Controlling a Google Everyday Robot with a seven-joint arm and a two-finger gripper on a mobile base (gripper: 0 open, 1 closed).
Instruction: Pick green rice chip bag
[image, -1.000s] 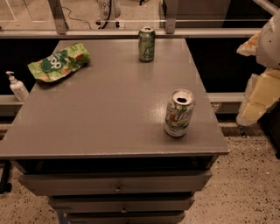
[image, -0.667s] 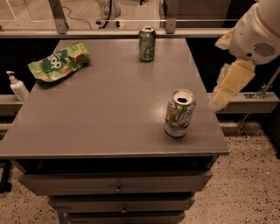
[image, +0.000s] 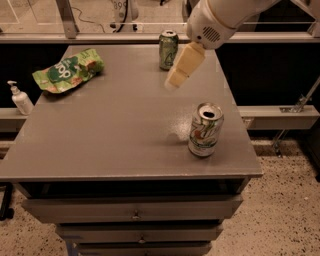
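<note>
The green rice chip bag (image: 68, 70) lies flat and crinkled at the far left of the grey table top (image: 115, 130). My gripper (image: 179, 74) hangs above the middle right of the table, well to the right of the bag and apart from it. It points down and left from the white arm (image: 220, 17). It holds nothing that I can see.
A green soda can (image: 168, 49) stands at the far edge, just behind the gripper. A white-and-green soda can (image: 205, 130) stands near the front right. A white pump bottle (image: 20, 98) stands off the table's left edge. Drawers are below the table top.
The arm has swung in from the right edge of the view to above the middle right of the table. The bag and both cans have not moved.
</note>
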